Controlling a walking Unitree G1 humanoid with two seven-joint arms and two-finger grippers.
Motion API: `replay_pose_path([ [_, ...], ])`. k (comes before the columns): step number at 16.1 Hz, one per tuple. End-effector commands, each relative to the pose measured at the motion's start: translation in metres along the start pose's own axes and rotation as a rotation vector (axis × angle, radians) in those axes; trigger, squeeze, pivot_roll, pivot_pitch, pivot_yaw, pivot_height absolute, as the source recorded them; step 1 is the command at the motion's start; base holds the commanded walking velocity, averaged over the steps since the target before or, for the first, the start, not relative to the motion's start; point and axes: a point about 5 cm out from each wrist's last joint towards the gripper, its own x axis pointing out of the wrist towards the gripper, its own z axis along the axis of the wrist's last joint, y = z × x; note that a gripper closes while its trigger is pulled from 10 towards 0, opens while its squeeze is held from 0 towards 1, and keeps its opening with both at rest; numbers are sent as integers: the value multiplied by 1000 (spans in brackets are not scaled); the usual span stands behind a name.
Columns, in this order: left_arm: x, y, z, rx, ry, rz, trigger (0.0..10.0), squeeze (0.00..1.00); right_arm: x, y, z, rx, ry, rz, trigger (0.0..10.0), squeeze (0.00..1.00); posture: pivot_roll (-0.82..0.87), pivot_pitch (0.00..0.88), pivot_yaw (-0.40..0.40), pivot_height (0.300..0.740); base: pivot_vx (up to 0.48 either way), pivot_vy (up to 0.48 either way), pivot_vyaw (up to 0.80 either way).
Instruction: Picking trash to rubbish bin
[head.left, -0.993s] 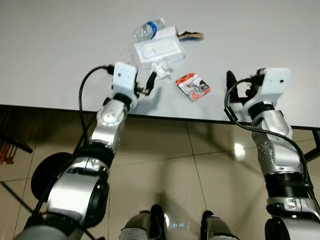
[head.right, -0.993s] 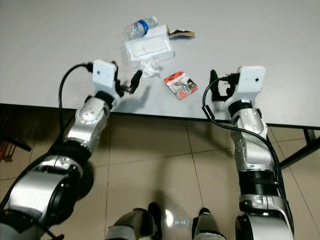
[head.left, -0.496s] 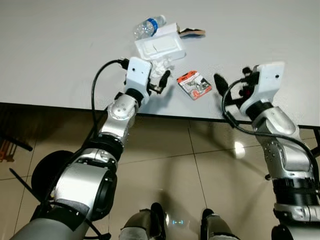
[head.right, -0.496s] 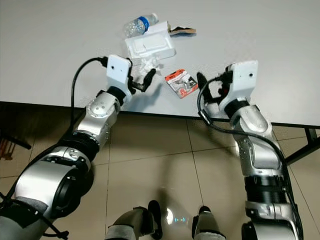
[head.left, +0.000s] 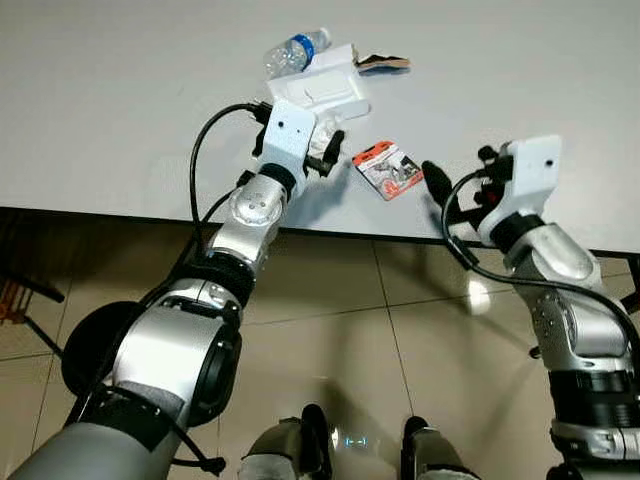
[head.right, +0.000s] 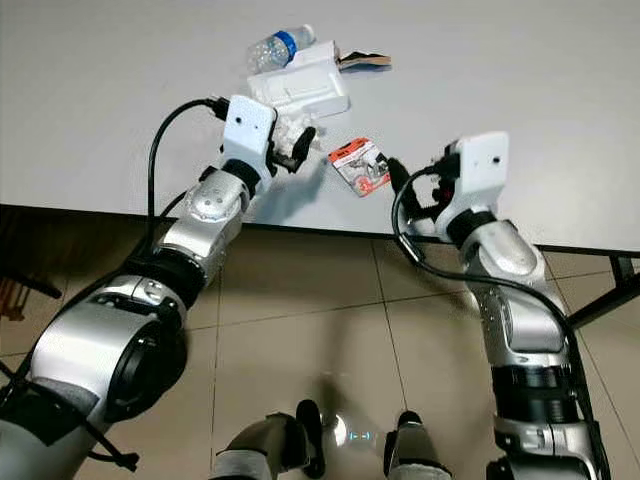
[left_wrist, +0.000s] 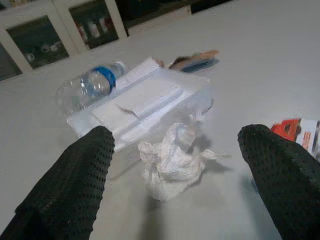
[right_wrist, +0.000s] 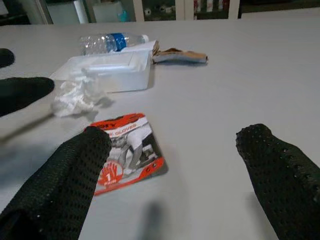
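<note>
Grey tabletop (head.left: 120, 110) ahead: my left gripper (left_wrist: 175, 165) spreads wide around the crumpled white tissue (left_wrist: 172, 160); my right gripper (right_wrist: 175, 165) gapes, red-and-white glove packet (right_wrist: 127, 152) by one finger.

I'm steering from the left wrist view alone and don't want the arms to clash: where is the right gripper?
Observer: The right gripper is open low over the table, facing the red packet, on the right of your tissue.
Operator: Is the whole packet apart from the tissue?
Observer: Yes, bare table separates them; the packet lies flat, print up.
Operator: And the table's edge?
Observer: The left arm crosses the near edge; the tissue lies further in.
</note>
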Motion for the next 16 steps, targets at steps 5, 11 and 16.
replay_pose_path([
  [5,10,2,9,-49,82,83,10000,0,-9,14,4,14,1,52,10000,0,-104,290,143,740,0,0,0],
  [11,14,13,18,-229,113,206,10000,0,-26,18,4,14,27,61,10000,0,-172,331,124,740,0,0,0],
  [16,15,-2,13,-323,157,181,10000,0,-34,23,4,15,47,68,10000,0,-200,348,122,740,0,0,0],
])
